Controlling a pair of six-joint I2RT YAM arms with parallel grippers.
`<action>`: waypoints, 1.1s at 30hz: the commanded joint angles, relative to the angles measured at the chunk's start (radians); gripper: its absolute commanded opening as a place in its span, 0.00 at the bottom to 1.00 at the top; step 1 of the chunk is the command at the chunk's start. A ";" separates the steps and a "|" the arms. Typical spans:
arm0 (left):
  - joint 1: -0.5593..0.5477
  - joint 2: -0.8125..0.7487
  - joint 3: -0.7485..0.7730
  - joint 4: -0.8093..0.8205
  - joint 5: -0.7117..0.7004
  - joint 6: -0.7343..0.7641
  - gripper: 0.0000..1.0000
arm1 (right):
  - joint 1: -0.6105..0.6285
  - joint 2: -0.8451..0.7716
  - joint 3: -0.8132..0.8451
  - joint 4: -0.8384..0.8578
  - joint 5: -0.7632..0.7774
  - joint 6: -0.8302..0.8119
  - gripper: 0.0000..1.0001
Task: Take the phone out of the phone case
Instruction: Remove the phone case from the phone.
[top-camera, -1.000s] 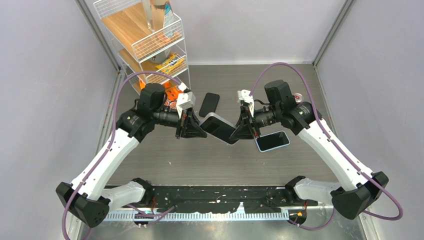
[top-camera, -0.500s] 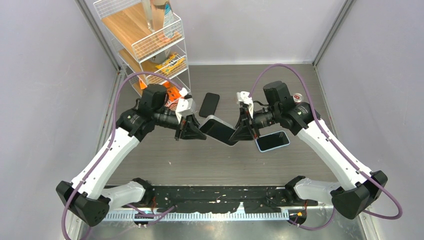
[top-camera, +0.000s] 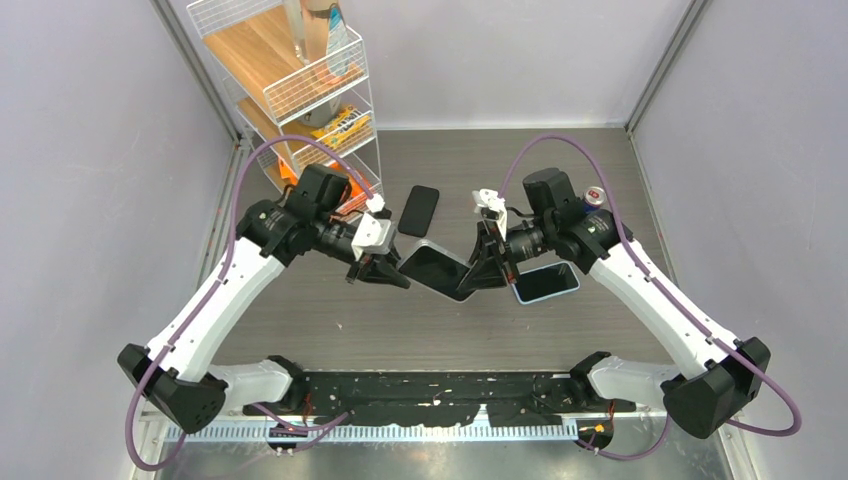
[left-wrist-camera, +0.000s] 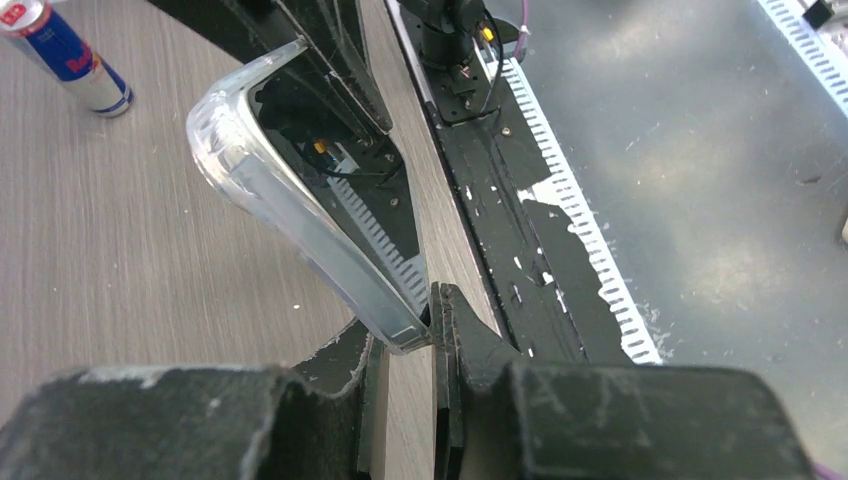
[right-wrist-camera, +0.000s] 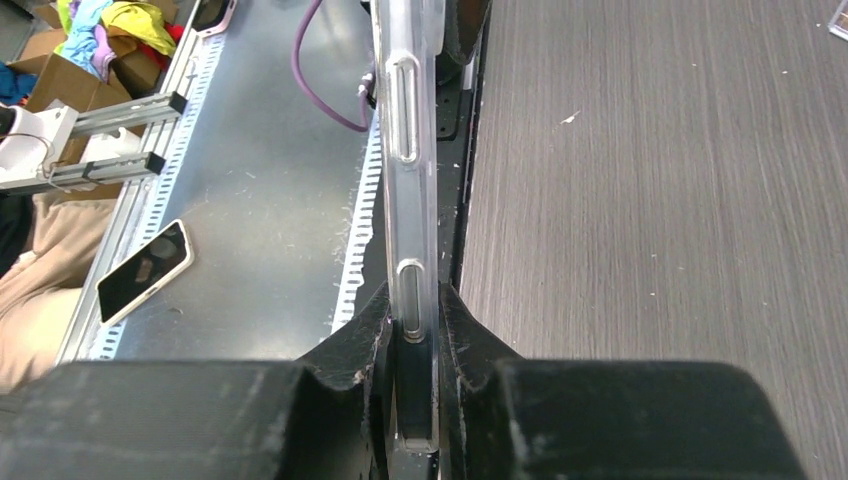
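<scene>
The prying step is judged to be in hand. The phone (top-camera: 437, 270), not yet out of its clear phone case (left-wrist-camera: 262, 180), is held above the middle of the table (top-camera: 330, 330). A case corner is pinched by the nearly closed left gripper (top-camera: 392, 270), and the opposite side edge is clamped by the right gripper (top-camera: 484, 272). Next, the case lip must be flexed off the phone while the other end is braced. The corner pinch is shown only in the left wrist view, the side buttons only in the right.

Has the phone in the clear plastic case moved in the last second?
Yes. The phone in the clear plastic case shifted down the top view, away from the black phone.
</scene>
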 joint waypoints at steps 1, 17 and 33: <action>-0.046 0.035 0.076 -0.048 0.037 0.253 0.00 | 0.019 0.006 -0.009 0.123 -0.086 0.117 0.06; -0.080 0.152 0.218 -0.160 -0.024 0.488 0.00 | 0.058 0.014 -0.018 0.141 -0.115 0.137 0.05; -0.111 0.206 0.259 -0.146 -0.154 0.594 0.00 | 0.083 0.004 -0.026 0.148 -0.134 0.144 0.06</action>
